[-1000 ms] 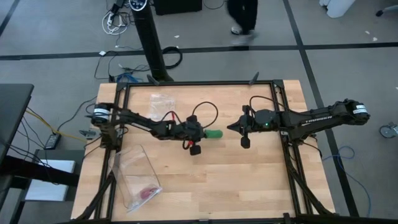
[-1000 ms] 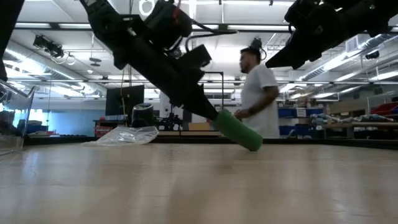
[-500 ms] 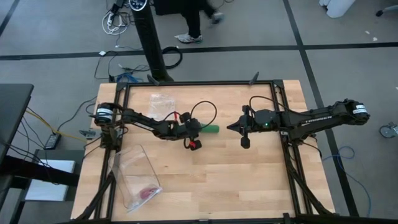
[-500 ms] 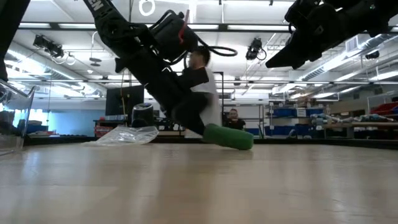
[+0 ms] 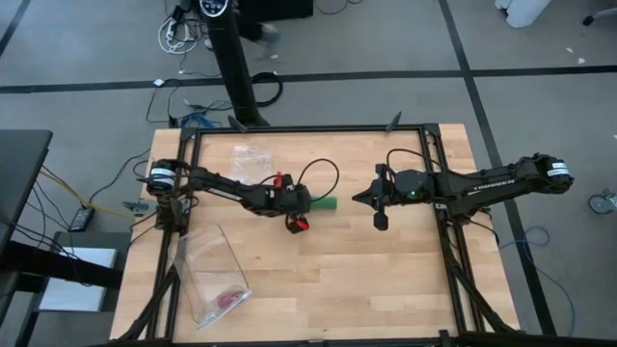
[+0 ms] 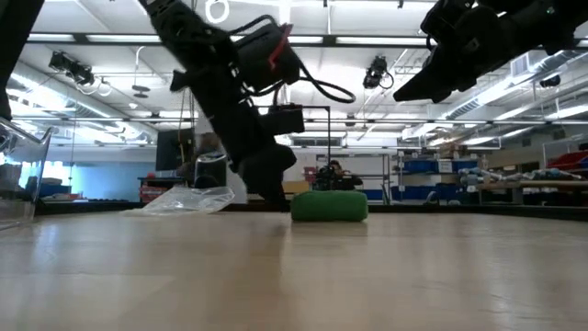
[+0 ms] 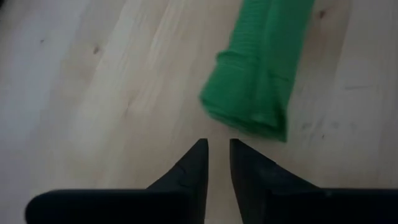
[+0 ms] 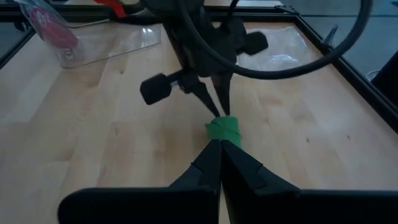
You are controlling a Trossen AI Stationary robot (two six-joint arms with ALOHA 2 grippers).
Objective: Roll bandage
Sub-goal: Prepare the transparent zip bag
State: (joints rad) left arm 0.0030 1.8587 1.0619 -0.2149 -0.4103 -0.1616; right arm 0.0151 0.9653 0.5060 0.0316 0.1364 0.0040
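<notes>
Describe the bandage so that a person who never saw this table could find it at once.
Look near the middle of the wooden table, just beyond the left tool. The bandage lies there as a small rolled cylinder. It is the only bright green thing; the plastic bags nearby are clear.

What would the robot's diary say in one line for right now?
bandage: rolled, lying on table | left gripper: jaws slightly apart, off roll | right gripper: shut, empty, hovering
</notes>
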